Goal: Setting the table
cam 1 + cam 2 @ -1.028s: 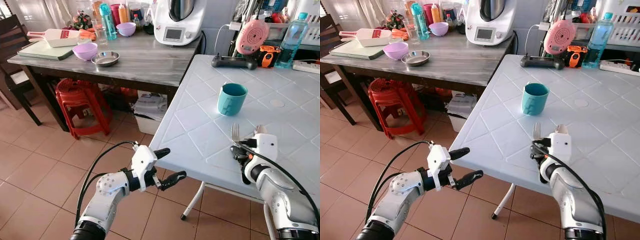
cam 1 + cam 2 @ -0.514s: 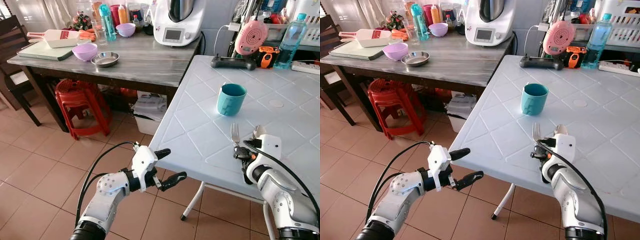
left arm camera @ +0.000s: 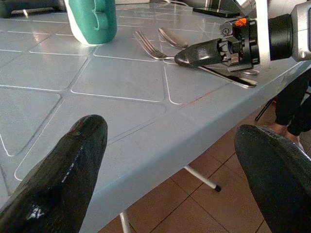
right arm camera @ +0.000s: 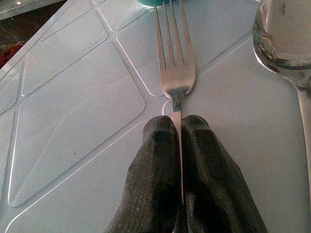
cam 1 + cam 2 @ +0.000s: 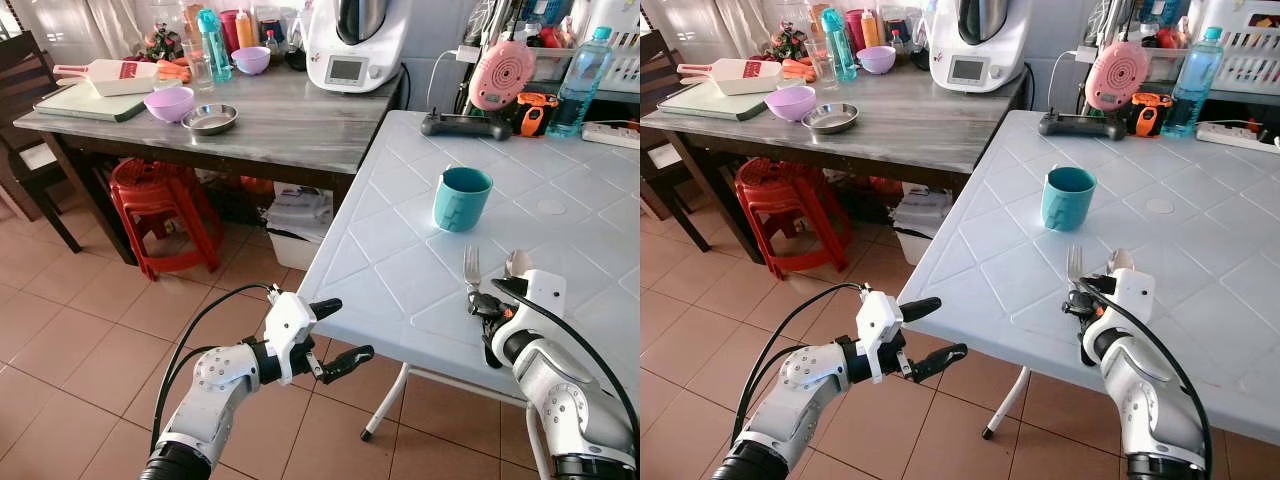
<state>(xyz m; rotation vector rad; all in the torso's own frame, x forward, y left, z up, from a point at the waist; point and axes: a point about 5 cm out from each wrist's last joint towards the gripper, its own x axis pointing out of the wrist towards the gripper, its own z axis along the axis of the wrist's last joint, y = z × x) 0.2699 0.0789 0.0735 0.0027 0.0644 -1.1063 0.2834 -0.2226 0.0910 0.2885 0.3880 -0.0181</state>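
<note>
Two fingers of the right gripper (image 4: 179, 145) are pinched tight on the fork (image 4: 176, 63) handle, tines laid toward the teal cup (image 5: 463, 197) beside the spoon (image 5: 517, 263). It should be settled flat on the counter (image 5: 390, 270) before release. Left gripper (image 5: 335, 328) is held wide apart, empty, off the edge.

Terracotta floor tiles (image 5: 80, 330) run under a grey marble tabletop (image 5: 280, 115) at far left, red plastic stools (image 5: 165, 210) beneath it, a dark chair (image 5: 25, 110) beside.
</note>
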